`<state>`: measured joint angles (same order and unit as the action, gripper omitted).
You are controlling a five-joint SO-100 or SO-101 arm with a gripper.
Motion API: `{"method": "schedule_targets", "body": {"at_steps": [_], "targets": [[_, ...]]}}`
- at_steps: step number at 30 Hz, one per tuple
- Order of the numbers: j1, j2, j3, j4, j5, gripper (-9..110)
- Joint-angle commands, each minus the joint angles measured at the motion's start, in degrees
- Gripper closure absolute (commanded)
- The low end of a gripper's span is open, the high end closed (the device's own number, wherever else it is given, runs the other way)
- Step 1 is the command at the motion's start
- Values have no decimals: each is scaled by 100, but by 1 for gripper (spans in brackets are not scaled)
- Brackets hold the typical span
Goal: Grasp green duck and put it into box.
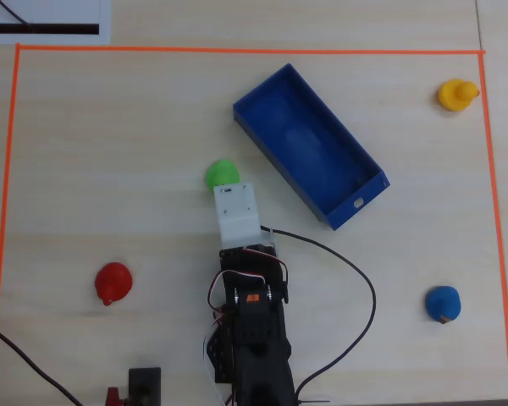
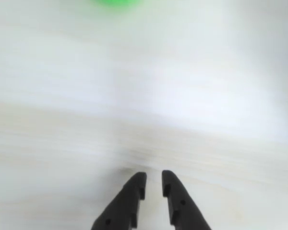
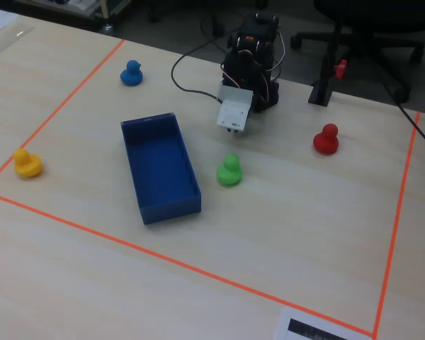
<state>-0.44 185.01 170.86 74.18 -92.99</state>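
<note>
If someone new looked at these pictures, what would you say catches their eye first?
Probably the big blue box, lying empty and diagonal inside the orange tape outline in the overhead view. Next come four bright ducks scattered around it: the green duck just ahead of the arm's tool, the red duck at lower left, the blue duck at lower right and the yellow duck at upper right.

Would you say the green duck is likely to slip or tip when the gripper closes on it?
The green duck looks rounded and glossy, so narrow fingertips may well slide off its curves. It sits upright on a seemingly flat base, so a nudge probably skids it rather than rolls it. It looks small, likely light.
</note>
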Motion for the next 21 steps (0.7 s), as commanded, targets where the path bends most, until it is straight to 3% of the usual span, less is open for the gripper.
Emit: {"method": "schedule_targets", "body": {"at_steps": [1,8,11,21], "targets": [[-167,-879,-1195,-220,44,98],[-290,-2355,-2496,-536,-193,89],[-343,-2742,-2584,-1116,-413,78],[-519,-3876,-2549,-2725,-659,68]]}}
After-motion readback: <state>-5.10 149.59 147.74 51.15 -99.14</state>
